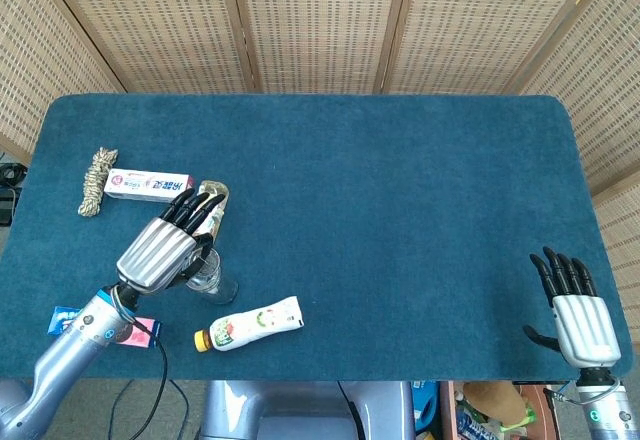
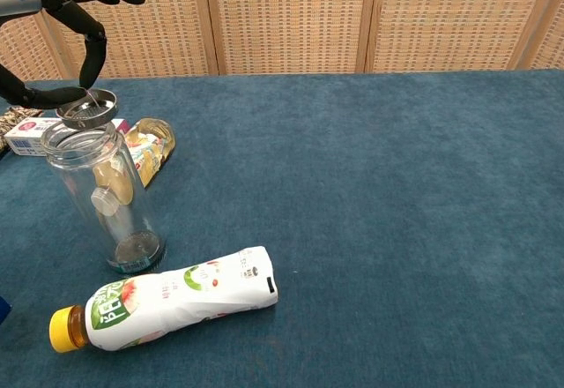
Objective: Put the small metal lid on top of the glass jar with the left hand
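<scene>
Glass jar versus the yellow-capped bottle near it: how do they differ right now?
The glass jar stands upright with an open mouth; the yellow-capped bottle lies on its side, capped. The jar is clear and unlabelled; the bottle wears a white and green label. Both rest on the blue table.

- We see a staged test setup: blue felt tabletop [image 1: 380,190], well beyond the robot hand [image 1: 165,245].
- Woven screens [image 1: 320,20] close it in.

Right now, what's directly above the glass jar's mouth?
The small metal lid, pinched by the left hand, sits just over the glass jar rim, slightly tilted and offset toward the back. Contact with the rim can't be told. In the head view the hand partly covers lid and mouth.
</scene>
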`<state>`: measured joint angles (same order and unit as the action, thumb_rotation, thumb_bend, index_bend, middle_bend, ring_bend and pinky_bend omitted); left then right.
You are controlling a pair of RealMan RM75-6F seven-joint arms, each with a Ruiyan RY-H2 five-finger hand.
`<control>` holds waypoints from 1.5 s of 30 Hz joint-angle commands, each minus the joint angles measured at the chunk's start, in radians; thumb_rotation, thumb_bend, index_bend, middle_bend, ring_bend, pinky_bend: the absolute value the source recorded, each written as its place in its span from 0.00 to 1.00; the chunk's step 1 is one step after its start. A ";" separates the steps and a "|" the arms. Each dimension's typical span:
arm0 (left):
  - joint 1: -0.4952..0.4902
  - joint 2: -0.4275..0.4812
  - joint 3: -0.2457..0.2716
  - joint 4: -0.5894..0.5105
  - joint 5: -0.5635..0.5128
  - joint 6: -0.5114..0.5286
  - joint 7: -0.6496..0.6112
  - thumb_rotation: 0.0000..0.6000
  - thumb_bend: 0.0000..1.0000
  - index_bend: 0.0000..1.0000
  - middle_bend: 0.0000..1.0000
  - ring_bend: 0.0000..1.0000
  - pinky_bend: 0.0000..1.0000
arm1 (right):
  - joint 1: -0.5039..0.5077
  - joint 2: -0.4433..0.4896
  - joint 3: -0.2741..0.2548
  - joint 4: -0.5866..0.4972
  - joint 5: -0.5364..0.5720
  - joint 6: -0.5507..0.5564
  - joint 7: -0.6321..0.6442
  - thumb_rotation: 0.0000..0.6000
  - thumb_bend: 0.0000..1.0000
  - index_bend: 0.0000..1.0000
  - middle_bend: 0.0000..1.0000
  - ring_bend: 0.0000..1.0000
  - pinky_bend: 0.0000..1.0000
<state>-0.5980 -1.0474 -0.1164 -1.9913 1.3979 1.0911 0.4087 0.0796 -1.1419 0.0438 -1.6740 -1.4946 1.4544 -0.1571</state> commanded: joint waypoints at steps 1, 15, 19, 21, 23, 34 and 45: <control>0.002 -0.002 0.004 0.003 0.004 0.000 -0.004 1.00 0.44 0.62 0.00 0.00 0.00 | 0.000 0.000 0.000 0.000 0.000 0.000 -0.001 1.00 0.02 0.00 0.00 0.00 0.03; 0.017 0.003 0.020 0.018 0.020 0.010 -0.028 1.00 0.44 0.63 0.00 0.00 0.00 | 0.001 -0.001 -0.001 -0.003 0.001 -0.003 -0.007 1.00 0.02 0.00 0.00 0.00 0.03; 0.015 0.000 0.020 0.022 0.022 0.008 -0.026 1.00 0.44 0.63 0.00 0.00 0.00 | 0.001 0.000 0.000 -0.003 0.003 -0.004 -0.006 1.00 0.02 0.00 0.00 0.00 0.03; 0.014 0.000 0.020 0.022 0.022 0.006 -0.027 1.00 0.44 0.63 0.00 0.00 0.00 | 0.001 0.000 -0.001 -0.002 0.002 -0.004 -0.005 1.00 0.02 0.00 0.00 0.00 0.03; 0.014 -0.002 0.022 0.021 0.024 0.005 -0.025 1.00 0.44 0.63 0.00 0.00 0.00 | 0.001 0.000 -0.001 -0.002 0.002 -0.004 -0.005 1.00 0.02 0.00 0.00 0.00 0.03; 0.014 -0.006 0.025 0.017 0.026 0.004 -0.019 1.00 0.44 0.63 0.00 0.00 0.00 | 0.000 0.002 0.000 -0.004 0.004 -0.004 -0.004 1.00 0.02 0.00 0.00 0.00 0.03; 0.017 0.001 0.027 0.013 0.036 0.009 -0.020 1.00 0.44 0.63 0.00 0.00 0.00 | 0.000 0.002 0.001 -0.006 0.006 -0.004 -0.006 1.00 0.02 0.00 0.00 0.00 0.03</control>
<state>-0.5808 -1.0467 -0.0893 -1.9784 1.4337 1.1001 0.3888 0.0797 -1.1402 0.0445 -1.6796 -1.4885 1.4503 -0.1626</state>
